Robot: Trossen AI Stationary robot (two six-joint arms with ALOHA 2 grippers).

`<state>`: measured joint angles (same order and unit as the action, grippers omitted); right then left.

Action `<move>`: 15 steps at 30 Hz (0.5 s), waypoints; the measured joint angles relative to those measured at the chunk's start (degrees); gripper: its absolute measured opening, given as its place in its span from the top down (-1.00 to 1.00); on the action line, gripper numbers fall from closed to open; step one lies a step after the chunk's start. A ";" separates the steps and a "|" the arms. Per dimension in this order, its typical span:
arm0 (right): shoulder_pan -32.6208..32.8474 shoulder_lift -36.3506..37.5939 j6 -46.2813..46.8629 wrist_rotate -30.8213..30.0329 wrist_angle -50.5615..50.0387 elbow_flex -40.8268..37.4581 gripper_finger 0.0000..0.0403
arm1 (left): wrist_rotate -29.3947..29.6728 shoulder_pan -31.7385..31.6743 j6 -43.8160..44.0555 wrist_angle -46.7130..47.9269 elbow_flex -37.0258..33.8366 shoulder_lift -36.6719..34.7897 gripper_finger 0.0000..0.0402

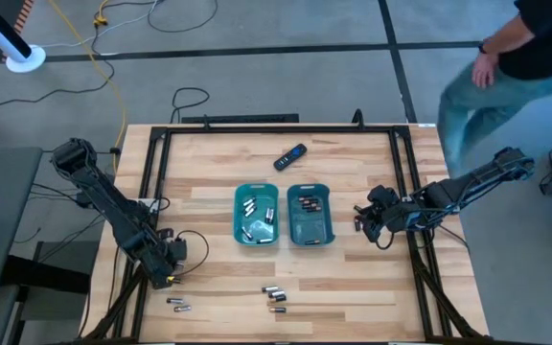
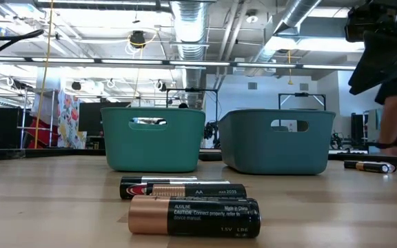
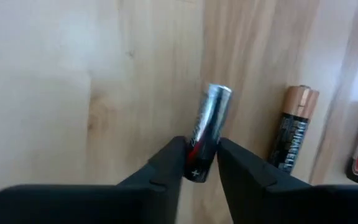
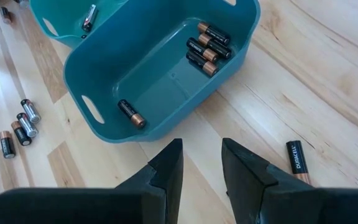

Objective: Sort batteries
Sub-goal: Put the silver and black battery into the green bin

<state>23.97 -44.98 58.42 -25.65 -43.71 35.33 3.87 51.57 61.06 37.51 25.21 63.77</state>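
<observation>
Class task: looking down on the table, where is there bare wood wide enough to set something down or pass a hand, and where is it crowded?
Free: the wood between the left tray and the left claw, and the strip behind both trays, apart from the remote. Crowded: the front edge, where loose batteries lie, and the gap between the right tray and the right claw.

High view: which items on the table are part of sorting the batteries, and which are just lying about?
Part of the job:
- loose batteries near the front edge
- silvery battery between the left gripper fingers
- two teal trays holding batteries
- dark battery by the right gripper

Lying about:
- black remote
</observation>
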 joint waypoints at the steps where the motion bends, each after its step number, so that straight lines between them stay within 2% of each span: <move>1: 0.00 0.00 -0.06 0.00 0.01 0.00 0.37 | 0.03 0.00 0.81 0.34 -0.02 0.02 0.60; 5: 0.00 -0.01 -0.30 0.00 -0.01 0.00 0.37 | 0.05 0.00 3.13 1.03 0.00 0.02 0.82; 10: 0.00 0.00 -0.53 0.00 -0.01 0.00 0.37 | 0.05 0.00 3.92 1.29 -0.04 0.02 0.82; 15: 0.00 -0.01 -0.60 0.00 -0.03 0.00 0.37 | 0.51 0.00 9.05 2.78 1.28 0.09 0.82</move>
<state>23.97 -44.99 57.82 -25.65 -43.75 35.33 4.38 51.57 70.11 40.28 26.49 63.86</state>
